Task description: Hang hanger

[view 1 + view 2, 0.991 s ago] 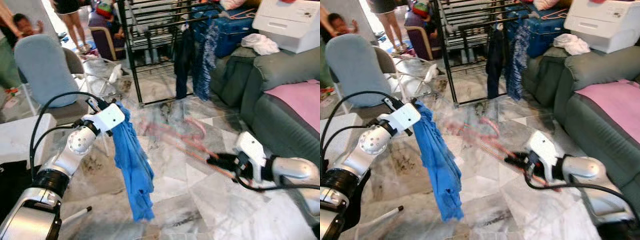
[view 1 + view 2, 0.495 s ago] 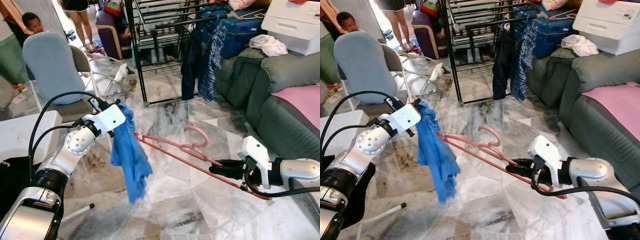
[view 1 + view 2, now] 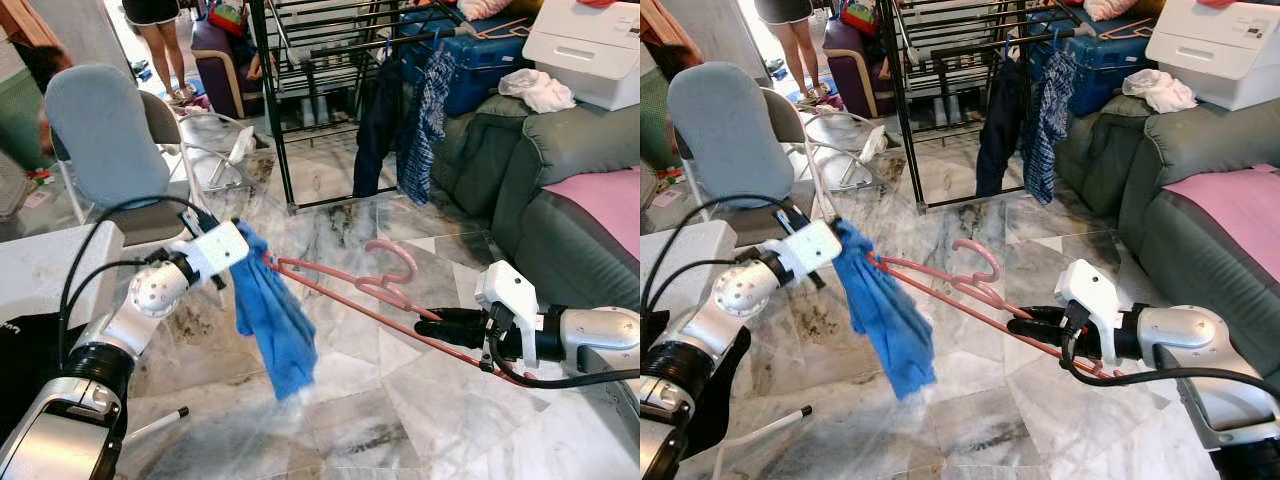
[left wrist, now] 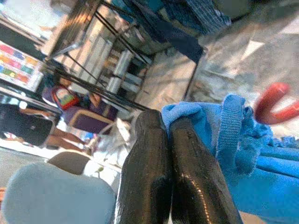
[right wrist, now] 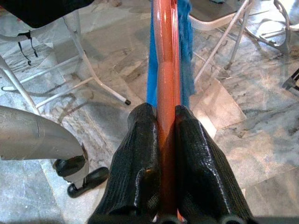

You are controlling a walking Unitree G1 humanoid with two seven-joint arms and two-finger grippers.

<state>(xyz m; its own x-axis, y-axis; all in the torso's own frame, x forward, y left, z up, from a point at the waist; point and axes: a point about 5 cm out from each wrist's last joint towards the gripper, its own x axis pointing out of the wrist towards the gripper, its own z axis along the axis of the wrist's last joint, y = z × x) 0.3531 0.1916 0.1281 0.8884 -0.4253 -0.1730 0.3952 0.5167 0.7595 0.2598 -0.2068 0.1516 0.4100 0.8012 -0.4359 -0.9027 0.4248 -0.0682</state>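
**Pink hanger, blue garment, held over marble floor**

Head views: left gripper point(image 3: 243, 243) pinching crumpled blue cloth garment point(image 3: 275, 318); right gripper point(image 3: 432, 323) grasping pink plastic hanger point(image 3: 372, 290); black metal drying rack point(image 3: 300, 60) behind.
Left wrist: fingers point(image 4: 145, 172) clenched on garment.
Right wrist: fingers point(image 5: 136, 179) clamping hanger bar.

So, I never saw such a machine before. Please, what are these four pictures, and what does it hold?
It is a humanoid robot with two silver arms. Two pictures come from cameras in its head, looking down at a marble floor. The other two come from cameras on its wrists. The left gripper is shut on a blue cloth. The right gripper is shut on a pink hanger, whose far end reaches the cloth. Behind stand a black drying rack with dark clothes, a chair and a sofa.
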